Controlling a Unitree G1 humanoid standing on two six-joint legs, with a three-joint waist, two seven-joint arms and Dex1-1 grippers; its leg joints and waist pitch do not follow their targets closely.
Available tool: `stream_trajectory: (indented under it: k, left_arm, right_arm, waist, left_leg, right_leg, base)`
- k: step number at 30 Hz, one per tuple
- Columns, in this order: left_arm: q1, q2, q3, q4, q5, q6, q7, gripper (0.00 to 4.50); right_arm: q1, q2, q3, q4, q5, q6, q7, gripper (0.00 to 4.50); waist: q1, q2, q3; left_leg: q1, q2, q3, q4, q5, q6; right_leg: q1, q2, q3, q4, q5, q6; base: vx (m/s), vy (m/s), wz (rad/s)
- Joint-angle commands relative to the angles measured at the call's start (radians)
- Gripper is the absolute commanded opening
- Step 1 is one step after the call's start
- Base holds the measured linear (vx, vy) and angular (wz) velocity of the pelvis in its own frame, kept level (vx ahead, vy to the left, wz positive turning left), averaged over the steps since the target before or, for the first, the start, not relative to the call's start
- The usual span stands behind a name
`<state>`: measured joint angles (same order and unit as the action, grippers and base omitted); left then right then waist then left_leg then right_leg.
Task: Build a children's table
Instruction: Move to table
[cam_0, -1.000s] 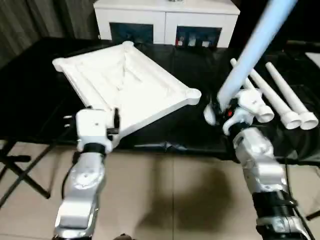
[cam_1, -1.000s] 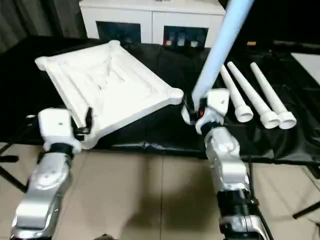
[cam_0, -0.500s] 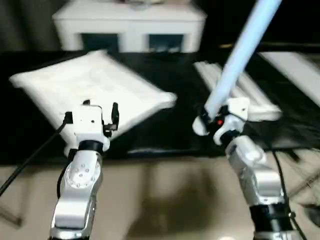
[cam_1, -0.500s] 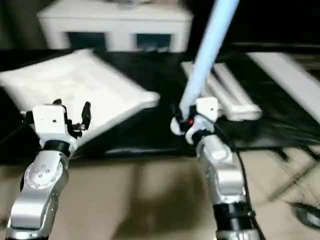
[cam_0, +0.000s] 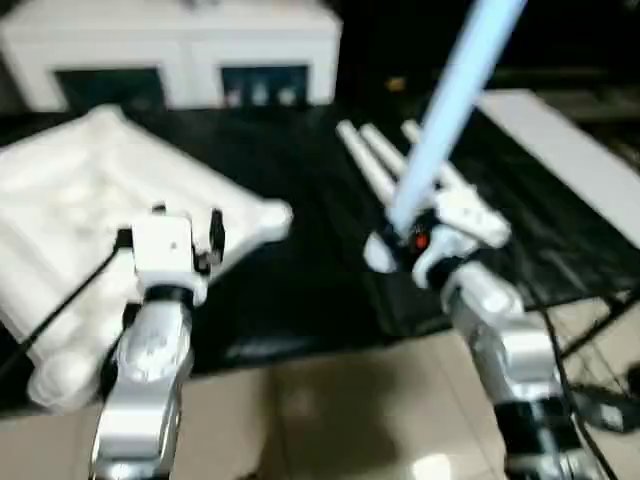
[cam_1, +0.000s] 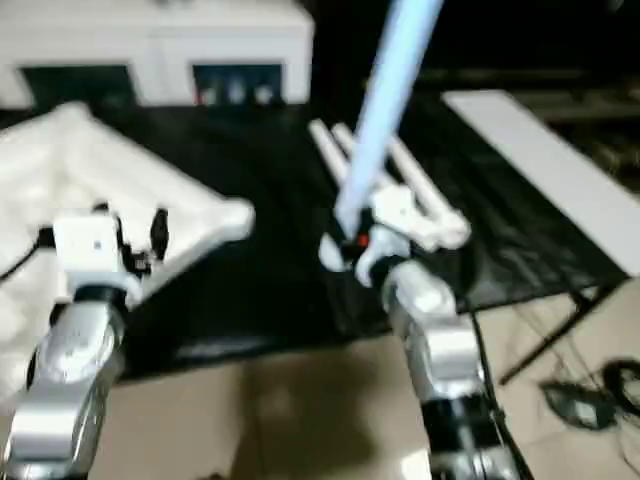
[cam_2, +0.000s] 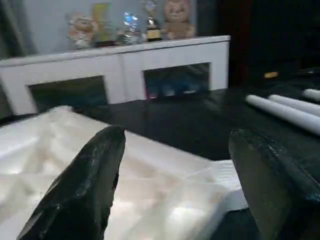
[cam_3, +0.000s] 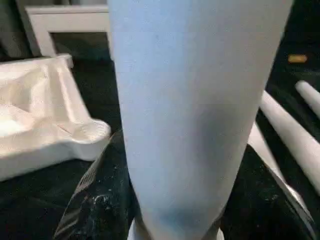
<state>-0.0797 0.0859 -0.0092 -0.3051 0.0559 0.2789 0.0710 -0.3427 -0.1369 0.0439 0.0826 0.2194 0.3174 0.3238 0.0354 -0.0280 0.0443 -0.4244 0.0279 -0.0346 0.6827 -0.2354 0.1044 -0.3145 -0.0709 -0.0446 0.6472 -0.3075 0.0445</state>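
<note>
Right tool (cam_0: 402, 243) is clamped on the thick end of one white tube leg (cam_0: 450, 110), fingers (cam_3: 95, 200) pressed on both sides of it; forearm comes up from bottom right and the leg rises steeply up and slightly right, its top cut off by the frame edge. Left tool (cam_0: 186, 232) is spread wide and holds nothing, black fingers (cam_2: 85, 185) pointing forward over the near edge of the tabletop (cam_0: 90, 220), forearm running straight up from the bottom left. Tabletop lies underside up on the black surface (cam_0: 310, 260), ribs visible, with one round corner socket (cam_3: 92, 131) pointing toward the right tool but apart from it; its left part runs out of frame. Remaining legs (cam_0: 365, 160) lie side by side on the surface behind the right tool, partly hidden by the raised leg and the tool; I make out about three, count not certain because of blur. White cabinet (cam_2: 125, 65) with dark glass doors stands behind the surface, small figures on top too small to identify. White panel (cam_0: 560, 150) at the far right, cut by the edge. The left tool hovers above the tabletop.
</note>
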Motion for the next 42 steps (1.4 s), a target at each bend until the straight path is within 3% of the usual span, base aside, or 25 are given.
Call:
stream_trajectory:
  k: [1,4,5,6,7,9,11,13,14,16,18,21,24,26,27,29,30,31,32,33,35,36,37,39,42]
  left_arm:
    - [0.021,0.021,0.029,-0.036,0.012,0.010,0.008,3.72]
    - [0.034,0.025,0.042,-0.050,0.020,0.013,0.015,3.72]
    - [0.034,0.025,0.042,-0.050,0.020,0.013,0.015,3.72]
    - [0.038,0.025,0.046,-0.056,0.019,0.015,0.011,3.72]
    - [0.038,0.025,0.046,-0.056,0.019,0.015,0.011,3.72]
    - [0.042,0.025,0.045,-0.060,0.022,0.017,0.007,3.72]
    - [0.045,0.026,0.040,-0.061,0.024,0.020,0.006,3.72]
    - [0.044,0.026,0.035,-0.061,0.025,0.024,0.003,3.72]
    - [0.042,0.027,0.033,-0.061,0.026,0.026,0.001,3.72]
    - [0.038,0.026,0.033,-0.056,0.027,0.025,-0.005,3.72]
    - [0.031,0.025,0.035,-0.048,0.024,0.027,-0.013,3.72]
    - [0.025,0.028,0.031,-0.039,0.022,0.028,-0.023,3.72]
    - [0.009,0.033,0.015,-0.022,0.014,0.026,-0.046,3.72]
    - [-0.001,0.028,0.011,-0.012,0.001,0.024,-0.055,3.72]
    - [-0.003,0.026,0.010,-0.009,-0.002,0.023,-0.056,3.72]
    - [-0.015,0.024,0.009,0.003,-0.007,0.024,-0.061,3.72]
    - [-0.024,0.023,0.008,0.014,-0.010,0.026,-0.066,3.72]
    - [-0.025,0.023,0.008,0.015,-0.010,0.026,-0.066,3.72]
    - [-0.028,0.023,0.007,0.019,-0.011,0.027,-0.068,3.72]
    - [-0.030,0.021,0.006,0.022,-0.011,0.027,-0.069,3.72]
    - [-0.026,0.010,0.008,0.024,-0.015,0.025,-0.070,3.72]
    - [-0.023,0.008,0.009,0.025,-0.015,0.024,-0.069,3.72]
    - [-0.022,0.006,0.010,0.026,-0.014,0.024,-0.067,3.72]
    - [-0.019,0.007,0.012,0.026,-0.017,0.024,-0.066,3.72]
    - [-0.019,0.011,0.014,0.025,-0.019,0.022,-0.062,3.72]
  right_arm:
    - [-0.017,0.014,0.023,-0.018,-0.010,0.003,0.021,1.87]
    - [-0.015,0.009,0.039,-0.013,-0.001,0.009,0.039,1.87]
    - [-0.015,0.009,0.039,-0.013,-0.001,0.009,0.039,1.87]
    - [-0.015,0.010,0.036,-0.016,0.012,0.013,0.044,1.87]
    - [-0.015,0.010,0.036,-0.016,0.012,0.013,0.044,1.87]
    - [-0.014,0.014,0.018,-0.014,0.023,0.016,0.042,1.87]
    - [-0.009,0.011,0.012,-0.018,0.027,0.013,0.054,1.87]
    - [-0.003,0.006,0.008,-0.020,0.021,0.008,0.058,1.87]
    - [-0.002,0.004,0.006,-0.019,0.017,0.006,0.056,1.87]
    - [-0.001,0.001,0.003,-0.019,0.016,0.002,0.052,1.87]
    - [0.001,-0.005,-0.007,-0.021,0.012,-0.002,0.034,1.87]
    - [0.001,-0.008,-0.012,-0.020,0.012,-0.004,0.028,1.87]
    - [0.001,-0.010,-0.020,-0.022,0.011,-0.003,0.023,1.87]
    - [0.010,-0.011,-0.023,-0.031,0.012,0.002,0.024,1.87]
    - [0.014,-0.010,-0.024,-0.035,0.011,0.007,0.025,1.87]
    - [0.020,-0.010,-0.030,-0.039,0.010,0.012,0.019,1.87]
    - [0.020,-0.011,-0.031,-0.040,0.009,0.013,0.013,1.87]
    - [0.020,-0.011,-0.031,-0.041,0.009,0.013,0.012,1.87]
    - [0.020,-0.012,-0.031,-0.042,0.009,0.012,0.011,1.87]
    - [0.019,-0.013,-0.033,-0.043,0.010,0.013,0.007,1.87]
    - [0.022,-0.018,-0.033,-0.051,0.007,0.011,0.005,1.87]
    - [0.023,-0.022,-0.031,-0.054,0.005,0.010,0.007,1.87]
    - [0.023,-0.024,-0.031,-0.054,0.004,0.010,0.009,1.87]
    - [0.022,-0.028,-0.030,-0.053,0.000,0.011,0.013,1.87]
    - [0.017,-0.033,-0.026,-0.050,-0.010,0.012,0.018,1.87]
  waist:
    - [0.042,-0.048,-0.052]
    - [0.034,0.034,-0.059]
    - [0.029,0.067,-0.055]
    - [-0.017,0.077,-0.061]
    - [-0.014,0.066,-0.076]
    - [0.001,0.070,-0.075]
    - [0.024,0.026,-0.055]
    - [0.044,-0.044,-0.023]
    - [0.088,-0.062,-0.025]
    - [0.108,-0.042,-0.020]
    - [0.122,-0.023,-0.031]
    - [0.059,0.042,-0.036]
    - [0.034,0.038,-0.040]
    - [0.050,0.010,-0.036]
    - [0.087,-0.010,-0.062]
    - [0.114,0.013,-0.050]
    - [0.107,0.046,-0.051]
    - [0.037,0.059,-0.043]
    - [0.039,0.050,-0.050]
    - [0.032,0.036,-0.048]
    - [0.033,0.001,-0.049]
    - [0.070,-0.037,-0.074]
    - [0.098,-0.034,-0.076]
    - [0.090,-0.022,-0.064]
    - [0.075,0.065,-0.049]
  left_leg:
    - [-0.081,0.077,0.064,0.053,-0.057,0.032]
    - [-0.032,0.124,0.095,-0.088,0.107,0.070]
    - [0.048,0.118,0.060,-0.138,0.092,0.101]
    - [0.177,0.174,-0.074,-0.157,-0.029,0.330]
    - [0.205,0.182,-0.136,-0.131,0.153,0.442]
    - [0.197,0.189,-0.068,-0.102,0.303,0.328]
    - [0.126,0.195,-0.020,-0.163,0.184,0.234]
    - [0.085,0.132,0.088,-0.167,-0.312,0.117]
    - [0.118,0.059,0.153,-0.011,-0.278,0.019]
    - [0.063,0.082,0.116,0.023,-0.100,-0.057]
    - [0.049,0.099,0.110,-0.023,-0.082,-0.076]
    - [0.207,0.239,0.062,-0.183,-0.265,-0.047]
    - [0.232,0.239,0.062,-0.180,-0.270,0.097]
    - [0.140,0.135,0.142,-0.131,-0.164,0.125]
    - [0.069,0.098,0.153,-0.061,-0.070,0.096]
    - [0.069,0.128,0.154,-0.048,-0.066,-0.089]
    - [0.141,0.154,0.172,-0.131,-0.054,-0.256]
    - [0.264,0.260,0.106,-0.203,-0.081,-0.278]
    - [0.302,0.295,0.100,-0.206,-0.126,-0.262]
    - [0.291,0.299,0.100,-0.211,-0.148,-0.192]
    - [0.223,0.151,0.177,-0.167,-0.196,-0.037]
    - [0.096,0.043,0.197,-0.018,-0.194,0.020]
    - [0.024,0.081,0.148,0.065,-0.112,-0.023]
    - [-0.027,0.109,0.116,0.080,0.021,-0.105]
    - [0.039,0.153,0.129,-0.109,0.177,-0.056]
  right_leg:
    - [0.122,-0.253,0.019,-0.175,0.244,0.193]
    - [0.206,-0.134,-0.167,-0.180,0.030,-0.015]
    - [0.172,-0.049,-0.192,-0.141,-0.024,-0.022]
    - [0.018,0.046,-0.146,0.030,-0.182,-0.064]
    - [-0.048,0.048,-0.088,0.082,-0.223,-0.061]
    - [-0.107,0.029,-0.029,0.106,-0.090,0.003]
    - [-0.090,0.021,-0.003,0.109,0.048,0.039]
    - [-0.049,-0.053,0.085,-0.094,-0.036,-0.036]
    - [-0.025,-0.148,0.195,-0.190,-0.485,-0.083]
    - [0.035,-0.158,0.203,-0.183,-0.732,-0.146]
    - [0.067,-0.113,0.173,-0.153,-0.491,-0.258]
    - [-0.078,0.010,0.020,-0.022,-0.139,-0.264]
    - [-0.106,-0.028,-0.008,0.007,0.072,-0.192]
    - [-0.004,-0.082,0.052,-0.074,0.109,-0.271]
    - [0.104,-0.126,0.120,-0.106,0.059,-0.351]
    - [0.110,-0.099,0.162,-0.128,-0.042,-0.458]
    - [0.048,0.021,0.110,-0.078,0.011,-0.365]
    - [-0.103,0.030,0.026,0.028,-0.034,-0.202]
    - [-0.130,-0.002,0.012,0.045,-0.068,-0.164]
    - [-0.134,-0.033,-0.009,0.061,0.015,-0.118]
    - [-0.044,-0.061,0.022,-0.047,0.122,-0.168]
    - [0.126,-0.139,0.165,-0.099,0.091,-0.339]
    - [0.164,-0.195,0.203,-0.114,0.104,-0.458]
    - [0.144,-0.170,0.151,-0.101,0.252,-0.490]
    - [0.084,-0.041,-0.012,-0.144,-0.101,-0.308]
  base:
    - [0.104,-0.031,0.37]
    - [0.122,0.021,0.42]
    - [0.228,0.036,0.47]
    - [0.228,0.036,0.47]
    - [0.185,-0.001,0.50]
    - [0.121,0.001,0.52]
    - [0.039,0.011,0.11]
    - [0.022,-0.038,0.17]
    - [0.057,-0.096,0.32]
    - [0.061,-0.072,0.20]
    - [0.000,0.000,0.00]
    - [0.037,0.073,0.24]
    - [0.079,0.055,0.22]
    - [0.092,0.026,0.12]
    - [0.091,0.026,0.09]
    - [0.088,0.027,-0.13]
    - [0.084,0.025,-0.27]
    - [0.110,0.020,-0.53]
    - [0.134,-0.017,-0.56]
    - [0.134,-0.017,-0.56]
    - [0.131,-0.045,-0.17]
    - [0.151,-0.051,0.00]
    - [0.178,-0.056,0.07]
    - [0.137,-0.019,-0.03]
    - [0.138,-0.002,0.05]
